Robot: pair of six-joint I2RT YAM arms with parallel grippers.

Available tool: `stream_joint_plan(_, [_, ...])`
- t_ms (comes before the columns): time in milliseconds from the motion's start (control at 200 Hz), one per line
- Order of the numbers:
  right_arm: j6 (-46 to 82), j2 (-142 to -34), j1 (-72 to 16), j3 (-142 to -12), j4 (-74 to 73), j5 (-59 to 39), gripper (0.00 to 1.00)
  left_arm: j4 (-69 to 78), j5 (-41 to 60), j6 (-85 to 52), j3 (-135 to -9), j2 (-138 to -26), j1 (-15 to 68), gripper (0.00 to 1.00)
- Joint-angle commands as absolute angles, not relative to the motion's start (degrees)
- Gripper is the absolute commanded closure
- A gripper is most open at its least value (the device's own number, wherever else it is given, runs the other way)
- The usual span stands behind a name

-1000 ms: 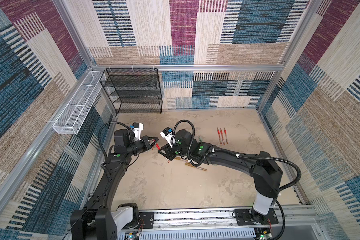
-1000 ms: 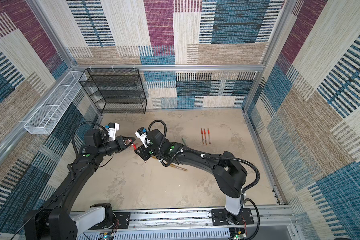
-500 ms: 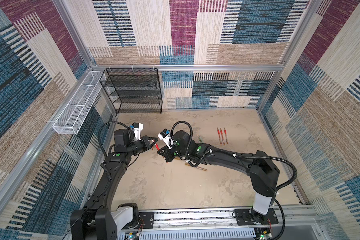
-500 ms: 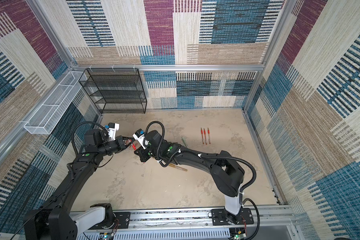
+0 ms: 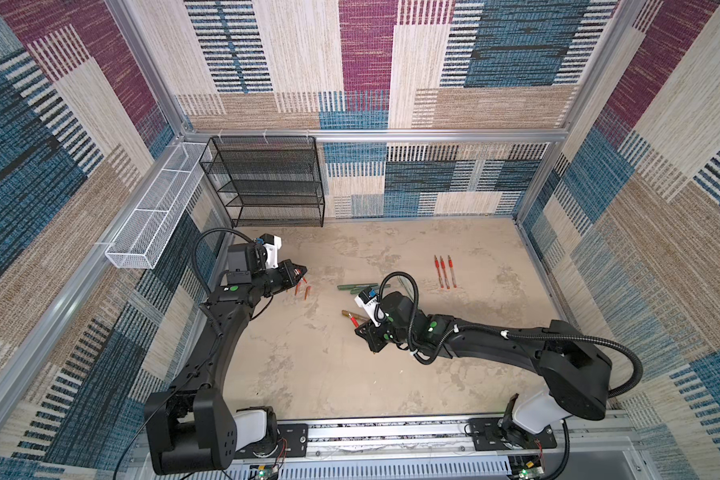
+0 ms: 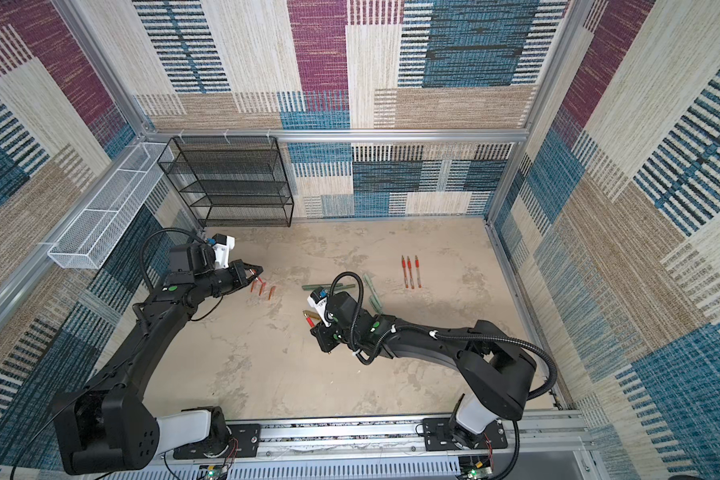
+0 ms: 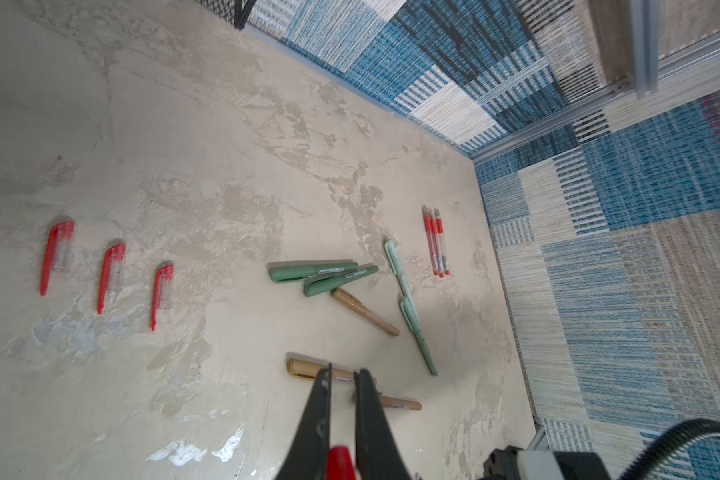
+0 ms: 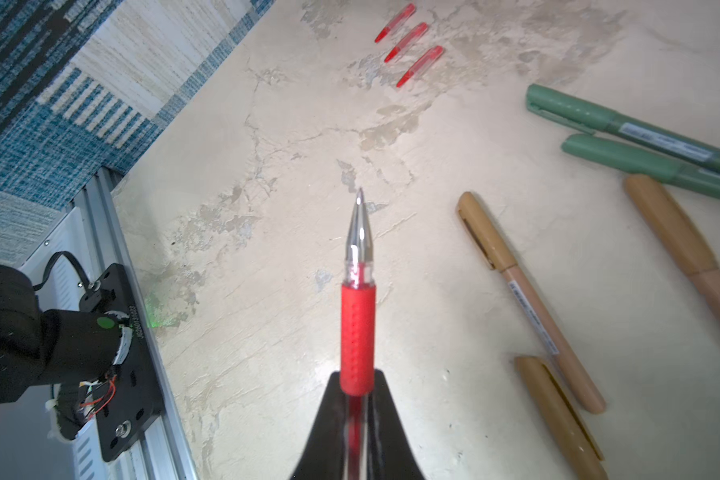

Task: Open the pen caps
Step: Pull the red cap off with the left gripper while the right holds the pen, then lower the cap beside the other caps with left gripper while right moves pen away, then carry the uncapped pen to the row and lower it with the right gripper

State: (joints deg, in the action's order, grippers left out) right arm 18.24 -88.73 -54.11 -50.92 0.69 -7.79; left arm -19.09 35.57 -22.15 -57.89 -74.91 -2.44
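In both top views your left claw (image 5: 301,272) hangs close by the row of three loose red caps (image 5: 302,289). The right claw (image 5: 361,328) sits well apart from that row, near the gold pens (image 5: 348,313). The three bare red pens (image 5: 443,272) lie farther yet from the row, beyond the green markers (image 5: 358,286).

In the left wrist view, the claw is clenched on a fourth red cap (image 7: 340,459), held deep between the jaws. Bring it down to the counter (image 7: 184,145) at the end of the row, parallel to the others, and only then let go.

In the right wrist view, that claw grips the uncapped red pen (image 8: 357,332), its tip bare. Carry it away from the row to the bare red pens and lay it flat alongside them, low enough that it cannot roll.
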Motion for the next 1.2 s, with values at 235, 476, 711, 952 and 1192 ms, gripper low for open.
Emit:
stream_joint_plan(235, [22.7, -79.0, -48.3, -44.8, 3.5, -1.4, 1.00, -28.3, 23.6, -9.3, -64.4, -85.0, 1.4, 1.00])
stream_joint_plan(476, [23.6, -70.5, -44.2, -39.7, 6.5, 0.9, 1.00, -32.0, 17.0, -4.6, -68.6, -95.7, 5.6, 0.99])
stream_joint_plan(711, [23.7, -64.8, -40.6, -37.4, 10.0, 2.4, 1.00, -35.9, 13.7, -3.2, -75.2, -105.6, 8.9, 0.97])
stream_joint_plan(952, [22.6, -62.9, -36.4, -38.2, 12.8, 3.0, 1.00, -38.1, 10.8, -2.8, -80.2, -113.0, 10.3, 0.93])
stream_joint_plan(1192, [18.6, -65.8, -29.9, -43.0, 16.1, 2.5, 1.00, -40.2, 8.0, -3.5, -84.1, -117.0, 10.5, 0.82])
